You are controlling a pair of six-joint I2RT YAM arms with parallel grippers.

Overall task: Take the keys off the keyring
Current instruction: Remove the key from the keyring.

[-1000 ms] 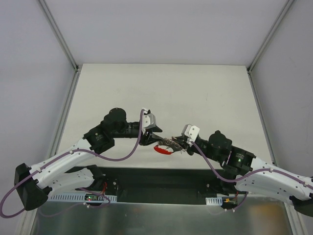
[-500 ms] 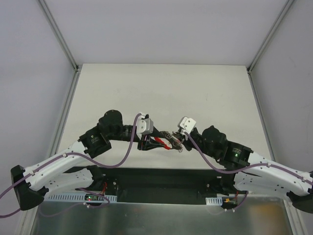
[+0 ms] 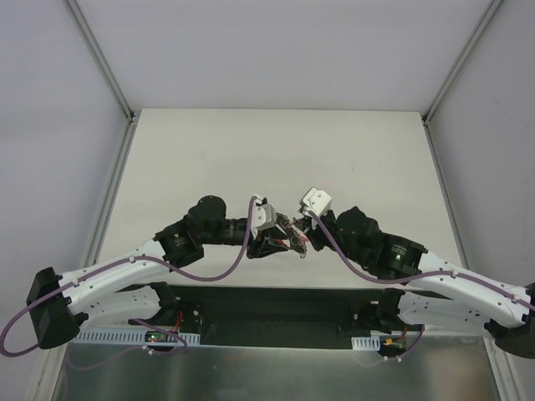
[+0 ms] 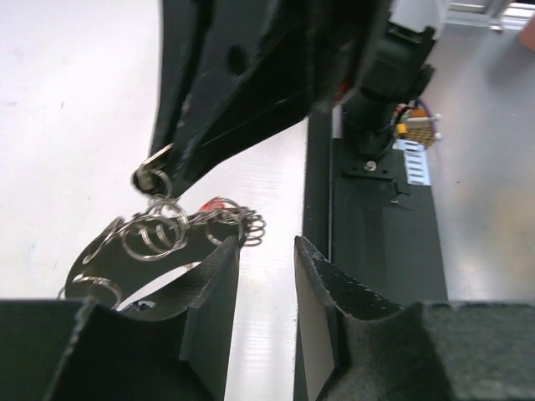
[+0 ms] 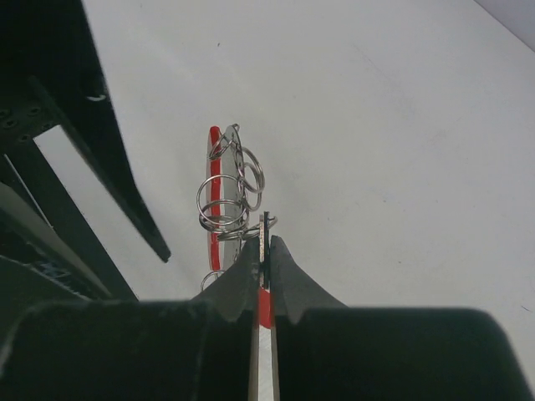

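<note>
Keyring of thin silver loops with red plastic piece (image 5: pixel 214 167) hangs over near edge of the white table (image 3: pixel 276 150), pinched in shut right gripper (image 5: pixel 262 244) jaws; left gripper (image 4: pixel 266 252) jaws, part-open and empty beside it, should close on one of the small silvery keys (image 3: pixel 292 232) only, not the loops.

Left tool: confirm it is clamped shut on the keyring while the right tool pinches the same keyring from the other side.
Not right. The left tool is not clamped on anything. The left wrist view shows its fingers apart with nothing between them, and the keyring lies outside that gap, beside one finger. The right tool does pinch the keyring from the other side.
</note>
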